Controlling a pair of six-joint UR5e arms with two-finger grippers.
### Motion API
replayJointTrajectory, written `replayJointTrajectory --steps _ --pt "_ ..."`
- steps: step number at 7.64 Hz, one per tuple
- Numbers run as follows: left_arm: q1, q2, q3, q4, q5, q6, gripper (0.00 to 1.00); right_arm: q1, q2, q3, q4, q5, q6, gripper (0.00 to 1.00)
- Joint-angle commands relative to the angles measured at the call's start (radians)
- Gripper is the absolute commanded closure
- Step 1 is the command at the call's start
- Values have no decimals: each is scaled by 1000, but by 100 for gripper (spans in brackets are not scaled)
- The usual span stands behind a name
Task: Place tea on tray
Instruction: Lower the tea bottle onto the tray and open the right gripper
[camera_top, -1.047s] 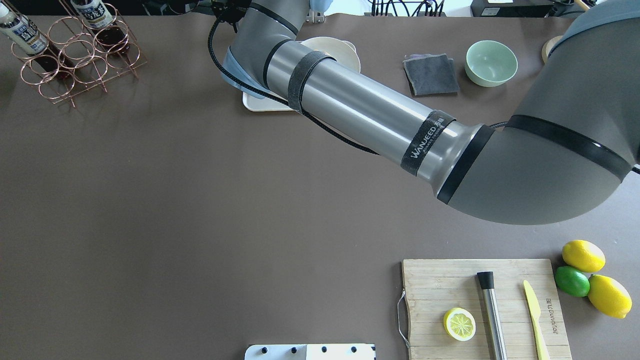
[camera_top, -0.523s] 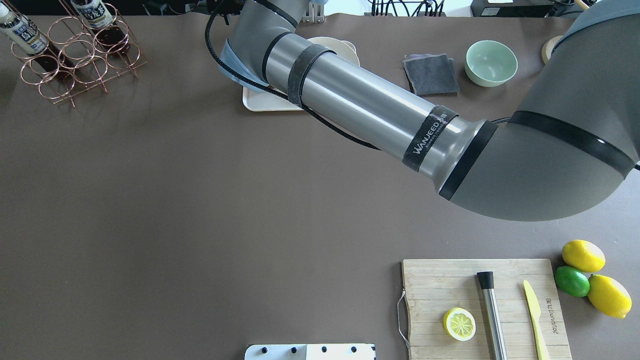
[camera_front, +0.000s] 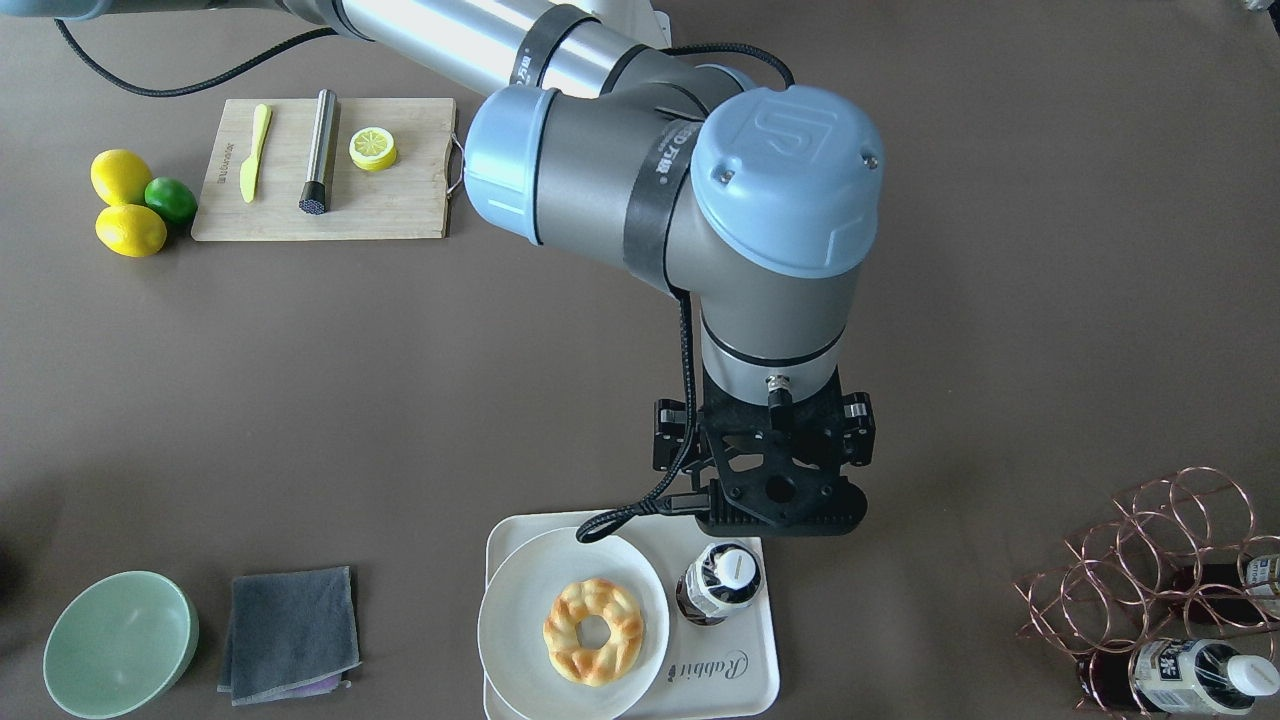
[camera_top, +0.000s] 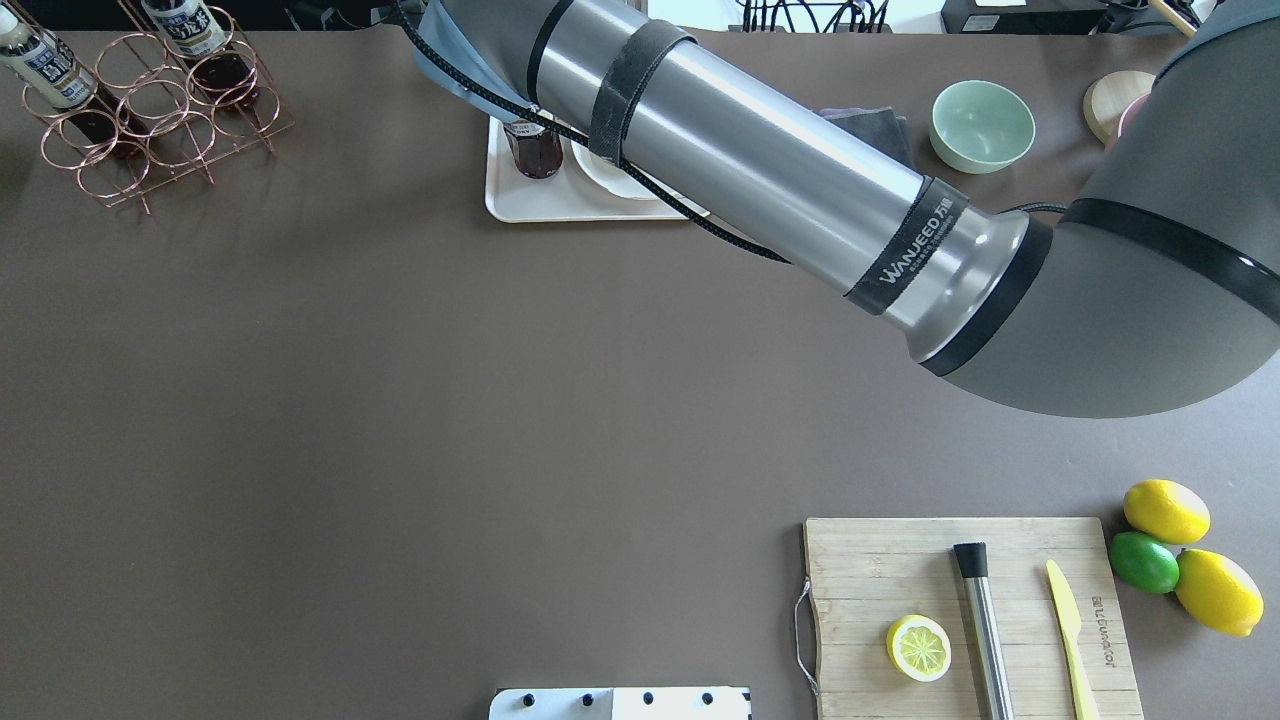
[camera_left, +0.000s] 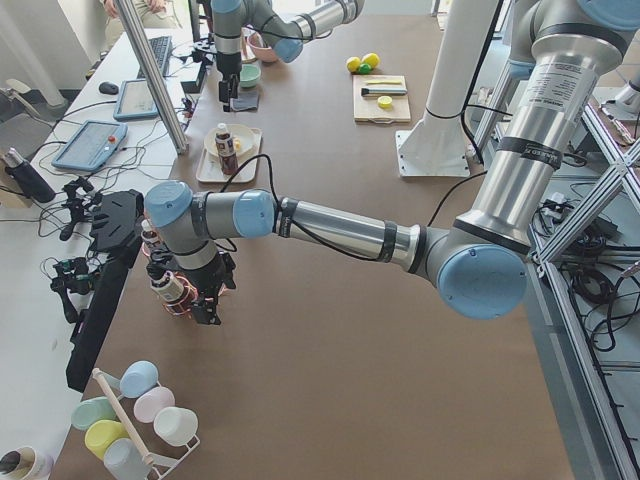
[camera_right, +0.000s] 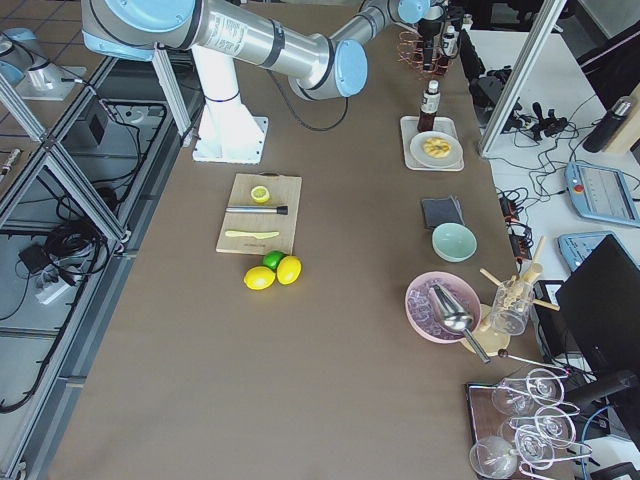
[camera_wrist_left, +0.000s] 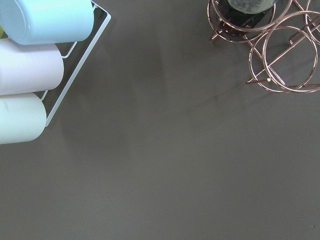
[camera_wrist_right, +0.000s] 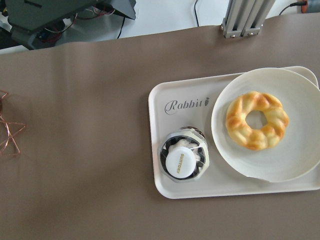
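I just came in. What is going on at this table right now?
The tea bottle stands upright on the cream tray, beside a round plate that holds a ring-shaped pastry. The right gripper hangs over the tray's edge and does not touch the bottle. Its fingers are hidden, so I cannot tell if it is open. The left gripper is far away, beside the copper wire rack. Judged from this, the placing looks done.

Robotics laboratory. Evidence: upright aluminium post (camera_left: 152, 75), brown-covered table (camera_top: 400, 400), operators' desk on the far side with keyboard (camera_left: 160, 55), tablet (camera_left: 88, 145), loose cables.
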Motion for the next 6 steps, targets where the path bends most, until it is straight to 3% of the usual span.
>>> replayJointTrajectory --steps 1,3,4,5,6 --pt "2 -6 -10 -4 0 -2 2 31 -98 329 -386 112 -64 0" --pt "13 -12 -10 -2 0 5 2 68 -199 547 -805 125 -287 0" --pt "16 -12 -8 -4 -2 5 2 100 -250 609 -975 111 -429 0" --pt "28 -11 1 -5 1 5 2 131 -396 769 -1068 62 -560 0" --pt "29 -9 1 -4 1 5 2 189 -625 989 -1067 56 -616 0"
